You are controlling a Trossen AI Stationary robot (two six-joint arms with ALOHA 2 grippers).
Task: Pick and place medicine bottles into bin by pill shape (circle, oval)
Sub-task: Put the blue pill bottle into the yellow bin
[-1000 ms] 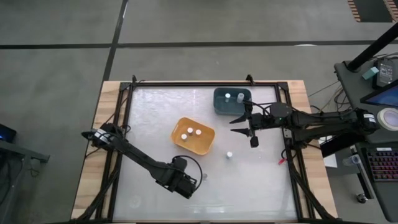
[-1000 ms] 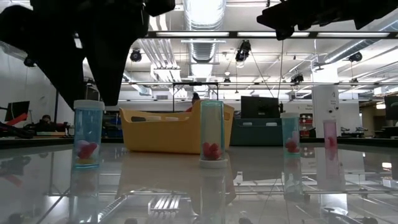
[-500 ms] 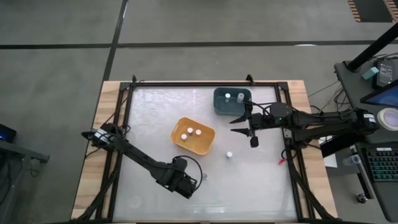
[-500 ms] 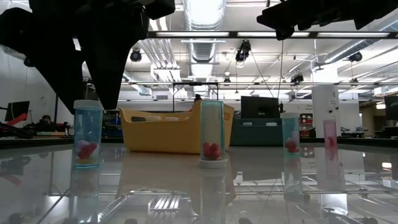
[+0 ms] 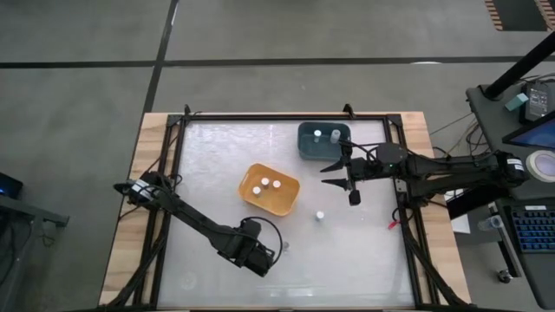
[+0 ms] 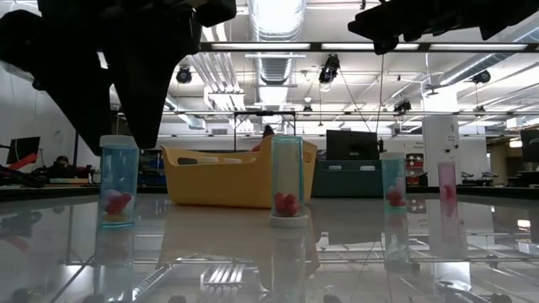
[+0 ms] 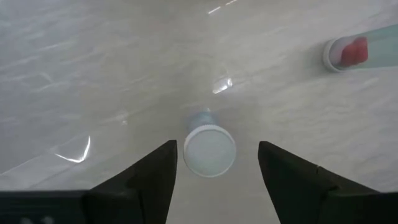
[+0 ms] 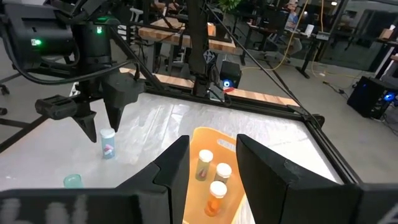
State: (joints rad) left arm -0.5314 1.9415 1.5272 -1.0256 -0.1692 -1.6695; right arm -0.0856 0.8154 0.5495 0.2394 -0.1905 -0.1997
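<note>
Tabletop with bottles rings left end effector (image 7: 214, 163).

A keyboard (image 5: 531, 227) and tape roll (image 5: 544, 164) beside the table (image 5: 152, 156)

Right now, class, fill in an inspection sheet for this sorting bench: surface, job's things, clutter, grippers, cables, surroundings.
Surface: pale glossy table in a dark frame.
Job's things: orange-yellow tub holds three bottles; teal tub holds two; three loose bottles stand mid-table, another under the left arm.
Clutter: nothing seen.
Grippers: left gripper open, straddling that capped bottle, not gripping; right gripper raised beside the teal tub, narrowly open, empty.
Cables: black loop at the left wrist.
Surroundings: desk with keyboard at the right; workshop benches behind.
</note>
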